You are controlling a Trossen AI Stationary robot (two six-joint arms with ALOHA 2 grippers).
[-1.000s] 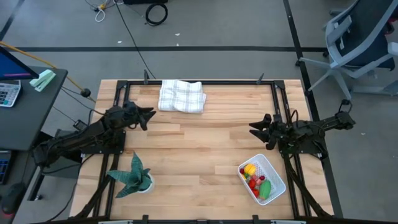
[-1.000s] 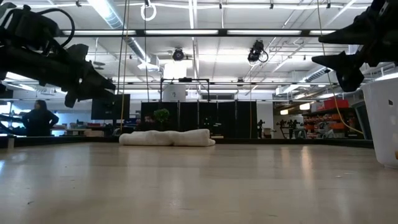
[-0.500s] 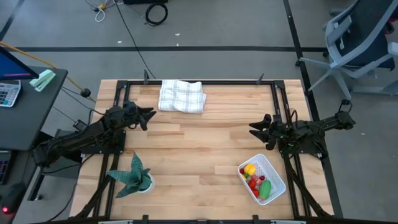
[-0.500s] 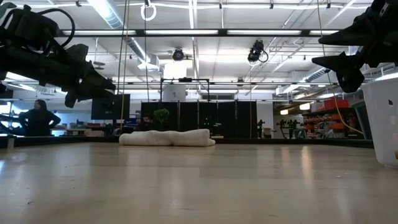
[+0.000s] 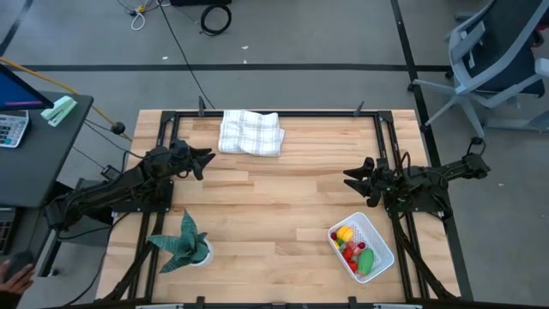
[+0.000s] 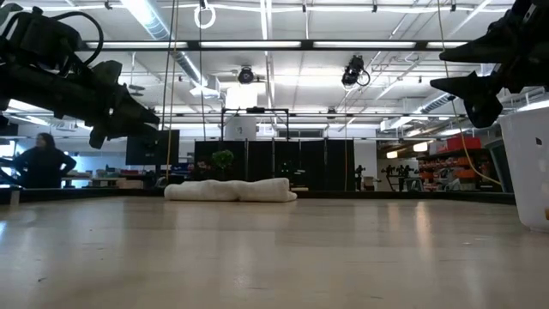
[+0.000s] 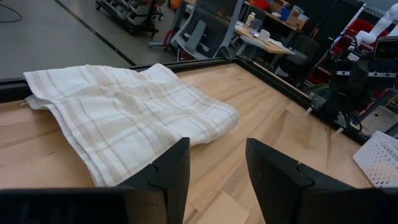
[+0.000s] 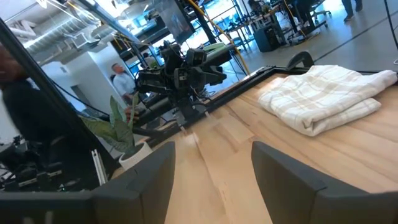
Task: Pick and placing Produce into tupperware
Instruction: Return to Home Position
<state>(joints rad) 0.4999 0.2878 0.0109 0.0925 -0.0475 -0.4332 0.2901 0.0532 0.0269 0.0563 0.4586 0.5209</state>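
The white tupperware [image 5: 380, 243] stands on the table at the near right; its wall shows in the low view [image 6: 529, 163] and its corner in the left wrist view [image 7: 380, 158]. Red, yellow and green produce [image 5: 354, 248] lies inside it. My right gripper [image 5: 351, 176] is open and empty above the table, a little beyond the tupperware, pointing toward the table's left. My left gripper [image 5: 207, 158] is open and empty at the left, pointing toward the table's right; its fingers [image 7: 168, 168] frame bare wood.
A white checked folded cloth [image 5: 250, 132] lies at the table's far edge, left of centre. A green spiky potted plant [image 5: 183, 244] stands at the near left. A black frame rail [image 5: 274, 113] runs round the table. The bare wood [image 5: 274, 206] between the arms is free.
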